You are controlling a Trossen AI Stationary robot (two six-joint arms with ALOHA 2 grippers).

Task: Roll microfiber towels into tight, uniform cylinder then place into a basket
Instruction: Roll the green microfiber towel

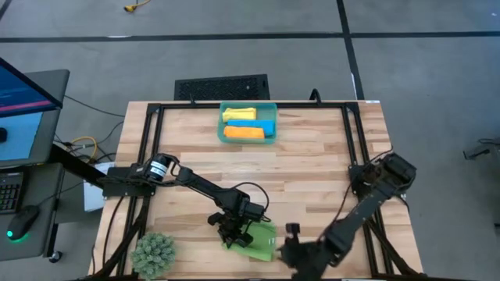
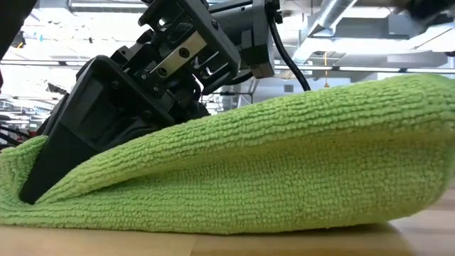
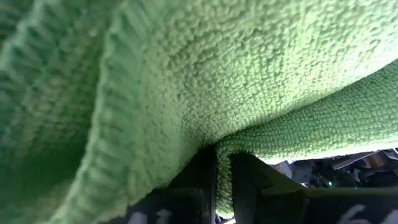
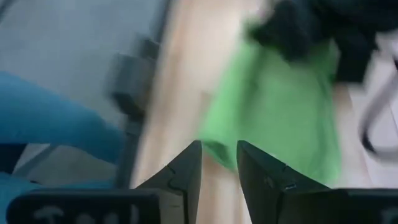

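The green towel [image 1: 256, 241] lies at the worktop's near edge, a little right of the middle, humped up in a loose fold and not yet a roll. The left gripper [image 1: 232, 231] sits on the towel's left part, fingers pinched together on an edge of the cloth, the terry bunched around them in its wrist view. The right gripper [image 4: 219, 163] hovers just beside the towel's right edge, fingers a little apart, nothing between them. Danger here, I'd say: the pinch holds only one thin edge, so a pull could slip it free or drag the whole towel off the near edge. If the right gripper misses the hem, the roll goes loose and lopsided. Far off at the middle of the far edge, the basket [image 1: 221, 123] already holds yellow, blue and orange rolls.
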